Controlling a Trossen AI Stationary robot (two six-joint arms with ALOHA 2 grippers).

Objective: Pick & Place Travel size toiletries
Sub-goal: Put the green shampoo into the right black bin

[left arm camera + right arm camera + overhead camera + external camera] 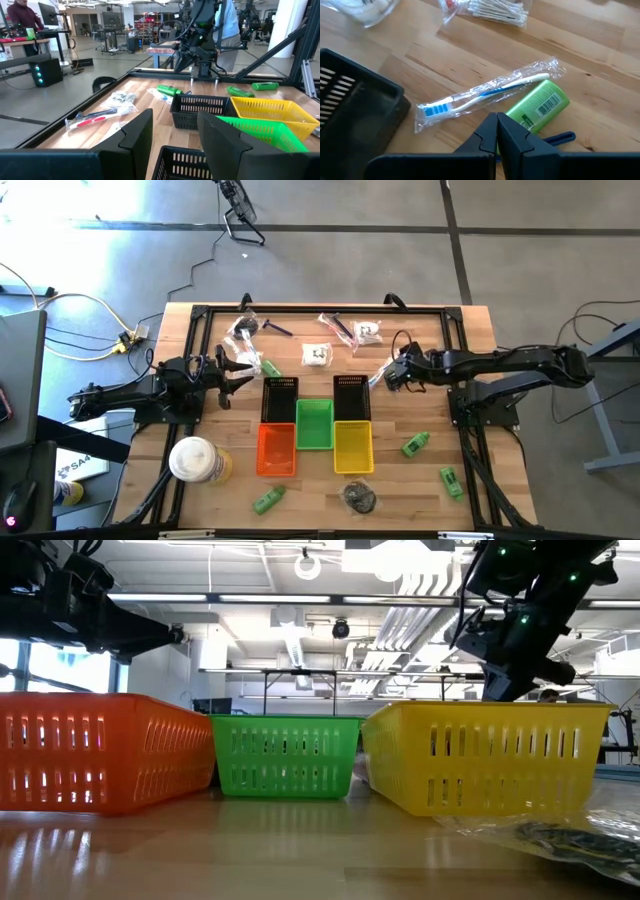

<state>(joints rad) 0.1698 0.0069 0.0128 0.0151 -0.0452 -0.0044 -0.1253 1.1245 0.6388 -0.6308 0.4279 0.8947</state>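
Observation:
My right gripper point(497, 122) is shut and points slantwise down over a clear-wrapped white-and-blue toothbrush point(485, 95) and a small green tube point(537, 107), which lie side by side on the wood by a black basket point(355, 110). In the high view it point(381, 377) stands right of the two black baskets. More toiletries lie at the far edge: wrapped pieces point(243, 330), point(317, 355), point(340, 328). Green tubes point(416, 443), point(269, 499) lie nearer. My left gripper point(175, 140) waits open and level at the table's left point(235, 370), with nothing between its fingers.
Orange point(277, 448), green point(314, 423) and yellow point(352, 445) baskets stand in a row at mid-table, with two black ones point(280, 398), point(352, 395) behind them. A round white-and-yellow container point(195, 460) sits near left. A dark bag point(360, 497) lies at the near edge.

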